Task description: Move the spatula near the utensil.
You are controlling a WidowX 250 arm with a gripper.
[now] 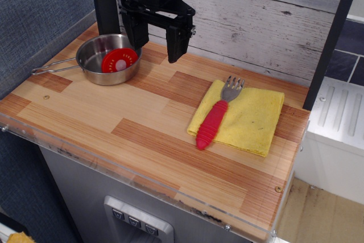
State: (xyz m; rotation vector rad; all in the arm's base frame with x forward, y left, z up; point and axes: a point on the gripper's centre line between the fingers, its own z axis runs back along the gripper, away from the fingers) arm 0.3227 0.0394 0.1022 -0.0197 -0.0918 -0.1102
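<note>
The spatula (218,112) lies on the yellow cloth (250,119) at four o'clock on the wooden surface (114,112), tines toward twelve. The utensil (102,61) (a red disc (119,60) inside) sits at ten o'clock. The end effector (156,41) hangs beside it, spread wide, holding nothing.
</note>
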